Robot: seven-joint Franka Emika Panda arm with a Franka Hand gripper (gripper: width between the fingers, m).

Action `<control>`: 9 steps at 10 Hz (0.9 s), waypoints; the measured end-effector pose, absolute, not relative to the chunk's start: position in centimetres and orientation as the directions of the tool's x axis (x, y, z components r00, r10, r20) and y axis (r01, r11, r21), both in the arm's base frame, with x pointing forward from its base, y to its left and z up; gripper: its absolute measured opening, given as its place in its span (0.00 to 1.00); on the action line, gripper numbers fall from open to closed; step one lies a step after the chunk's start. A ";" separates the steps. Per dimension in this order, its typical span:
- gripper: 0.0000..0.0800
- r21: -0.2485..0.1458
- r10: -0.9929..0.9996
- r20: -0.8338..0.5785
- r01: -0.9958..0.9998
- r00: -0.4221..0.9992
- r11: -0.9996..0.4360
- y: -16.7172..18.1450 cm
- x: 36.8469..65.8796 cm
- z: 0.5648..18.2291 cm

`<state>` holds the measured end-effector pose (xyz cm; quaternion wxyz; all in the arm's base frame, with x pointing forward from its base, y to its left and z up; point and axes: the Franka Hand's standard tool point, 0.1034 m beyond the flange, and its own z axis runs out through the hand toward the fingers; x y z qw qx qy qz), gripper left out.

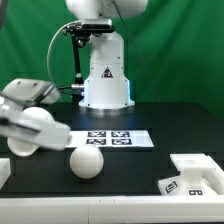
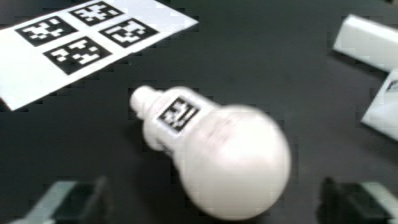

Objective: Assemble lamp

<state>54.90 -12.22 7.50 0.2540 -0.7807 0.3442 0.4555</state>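
Observation:
The lamp's white bulb (image 1: 87, 161) lies on its side on the black table, just in front of the marker board. In the wrist view the bulb (image 2: 217, 155) fills the middle, its tagged neck (image 2: 166, 108) pointing away from me. My gripper (image 2: 214, 205) is open and up and to the left of the bulb in the exterior view. The fingers are still short of the bulb's round end, not touching it. In the exterior view my arm's hand (image 1: 30, 125) hangs at the left; the fingers are not clear there. The flat lamp base (image 1: 195, 170) lies at the right. The shade is at the left, partly hidden by my hand.
The marker board (image 1: 112, 139) lies flat behind the bulb and also shows in the wrist view (image 2: 89, 40). The robot's glossy pedestal (image 1: 105, 75) stands at the back. A white piece (image 1: 5, 172) is cut off at the left edge. White edges (image 2: 377, 100) show beside the bulb.

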 end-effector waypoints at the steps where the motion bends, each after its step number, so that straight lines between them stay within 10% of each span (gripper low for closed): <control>1: 0.84 -0.076 -0.306 -0.890 -0.773 0.337 -0.629 -12.5 54.6 7.0; 9: 0.87 -0.179 -0.226 -0.830 -0.626 0.510 -0.759 -9.3 56.9 9.3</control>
